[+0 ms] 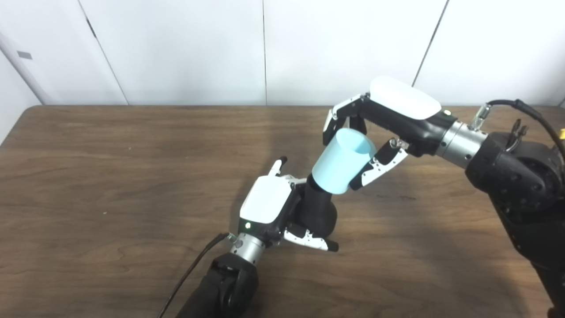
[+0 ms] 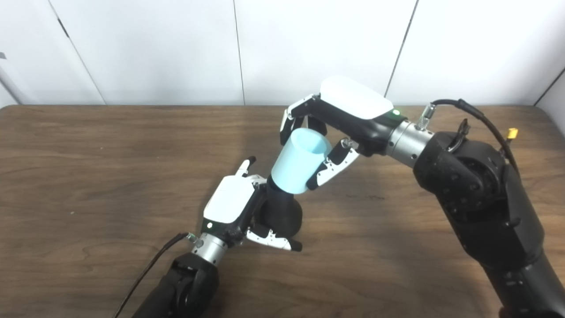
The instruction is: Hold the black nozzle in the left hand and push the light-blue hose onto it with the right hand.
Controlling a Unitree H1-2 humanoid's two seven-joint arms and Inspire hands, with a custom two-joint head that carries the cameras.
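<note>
Our right hand [image 1: 375, 132] grips the light-blue hose [image 1: 342, 163], already seated over the tip of the black nozzle [image 1: 315, 207], which our left hand [image 1: 273, 212] clasps just below; both share one tilted axis, up-right from the nozzle.

A wooden table [image 1: 110, 176] of dark brown grain is seen from above, its far edge set against a white panelled wall [image 1: 185, 48]. The wall is divided by thin dark vertical seams [image 1: 264, 53], some shown slanted. A small grey patch [image 1: 24, 55] is seen on the wall at upper left. Soft shadows are cast on the tabletop near its middle.
</note>
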